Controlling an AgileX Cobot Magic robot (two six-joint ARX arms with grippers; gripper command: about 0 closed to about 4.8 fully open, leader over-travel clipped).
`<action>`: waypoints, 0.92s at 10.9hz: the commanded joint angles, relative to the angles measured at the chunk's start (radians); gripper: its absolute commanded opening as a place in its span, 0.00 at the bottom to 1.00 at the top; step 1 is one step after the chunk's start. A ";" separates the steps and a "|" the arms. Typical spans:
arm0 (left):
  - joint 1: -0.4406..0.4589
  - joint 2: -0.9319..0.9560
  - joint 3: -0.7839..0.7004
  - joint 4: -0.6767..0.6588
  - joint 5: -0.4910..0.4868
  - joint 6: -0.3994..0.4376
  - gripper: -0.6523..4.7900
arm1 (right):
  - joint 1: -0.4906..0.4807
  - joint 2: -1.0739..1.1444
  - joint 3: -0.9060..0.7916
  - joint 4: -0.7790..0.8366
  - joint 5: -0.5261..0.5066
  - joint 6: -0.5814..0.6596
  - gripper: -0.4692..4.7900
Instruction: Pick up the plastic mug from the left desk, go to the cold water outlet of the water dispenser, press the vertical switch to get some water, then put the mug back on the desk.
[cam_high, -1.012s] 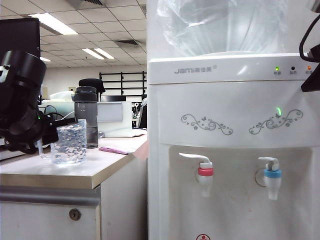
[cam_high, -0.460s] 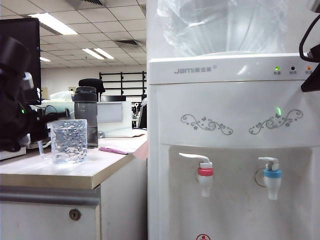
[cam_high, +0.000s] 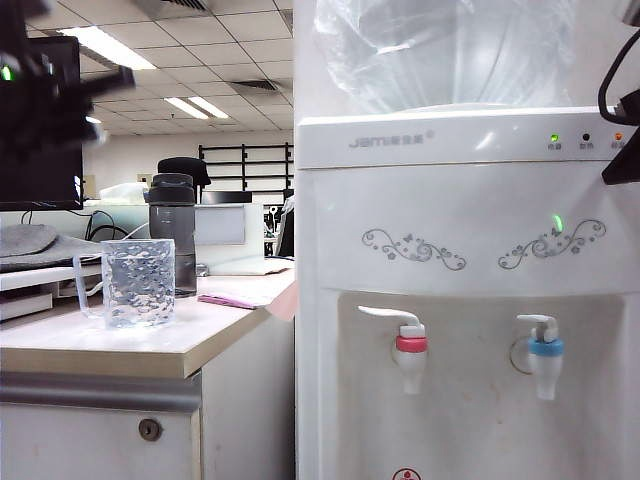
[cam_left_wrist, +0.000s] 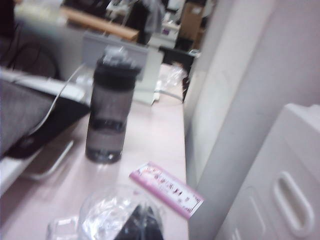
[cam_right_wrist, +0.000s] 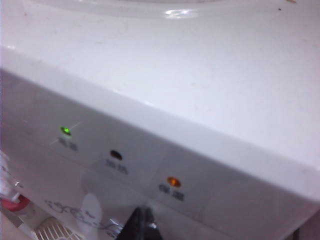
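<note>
Exterior view: your left end effector (cam_left_wrist: 142, 222), pressed together and empty, hovers above the plastic mug (cam_high: 137, 282) on the bench (cam_high: 120, 345); descending closed could topple it. Right end effector (cam_right_wrist: 142, 220) looks pressed together near the water dispenser (cam_high: 460, 200).

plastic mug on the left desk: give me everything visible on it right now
The plastic mug is clear, with dimpled, crinkly walls and a thin clear handle on its left side in the exterior view. It stands upright and open-topped on the left desk, in front of the taller grey bottle. Nothing grips it; the left gripper, jaws shut, is above it.
</note>
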 joint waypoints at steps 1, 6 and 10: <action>0.001 -0.344 -0.135 -0.240 -0.023 0.105 0.10 | -0.009 0.005 0.010 0.056 0.073 0.000 0.09; 0.299 -1.248 -0.412 -0.960 0.208 0.173 0.11 | -0.009 0.006 0.010 0.056 0.073 0.000 0.09; 0.298 -1.248 -0.413 -0.969 0.205 0.173 0.11 | 0.026 -0.550 -0.251 0.024 0.392 -0.002 0.09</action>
